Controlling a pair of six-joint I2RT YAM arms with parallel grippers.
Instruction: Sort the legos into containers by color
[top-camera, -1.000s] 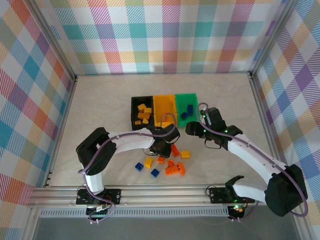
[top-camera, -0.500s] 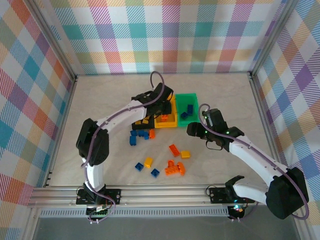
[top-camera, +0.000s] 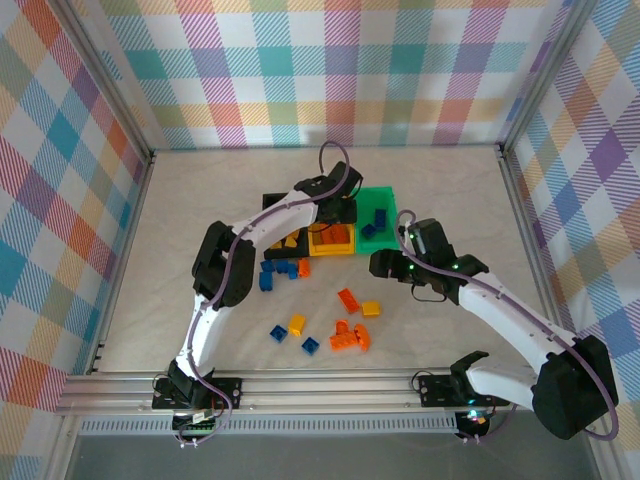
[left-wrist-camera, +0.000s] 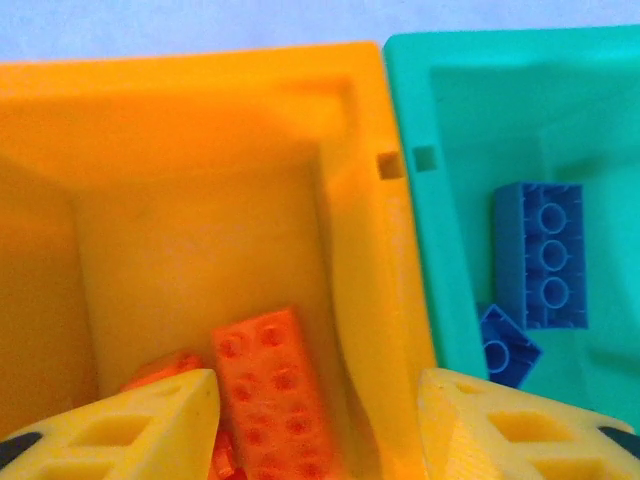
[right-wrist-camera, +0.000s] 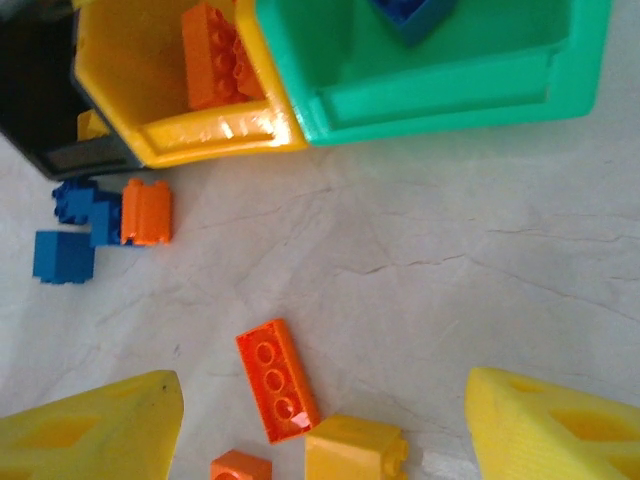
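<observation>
My left gripper (top-camera: 338, 220) hangs open over the yellow-orange bin (top-camera: 322, 248), the middle of three containers. In the left wrist view an orange lego (left-wrist-camera: 272, 385) lies loose on that bin's floor (left-wrist-camera: 200, 250) between my fingers (left-wrist-camera: 150, 425). The green bin (top-camera: 380, 198) holds blue legos (left-wrist-camera: 545, 255); the black bin (top-camera: 272, 205) holds yellow ones (top-camera: 290, 243). My right gripper (top-camera: 383, 264) is open above the table, empty, over an orange lego (right-wrist-camera: 278, 380) and a yellow one (right-wrist-camera: 355, 450).
Loose legos lie on the table: a blue cluster (top-camera: 272, 272) with an orange one (top-camera: 301, 267) before the black bin, and blue, yellow and orange bricks (top-camera: 350, 337) nearer the front. Plaid walls enclose the table.
The left arm swung from the loose pile up to the yellow-orange bin and its jaws opened; an orange lego now lies in that bin. The right arm barely moved.
</observation>
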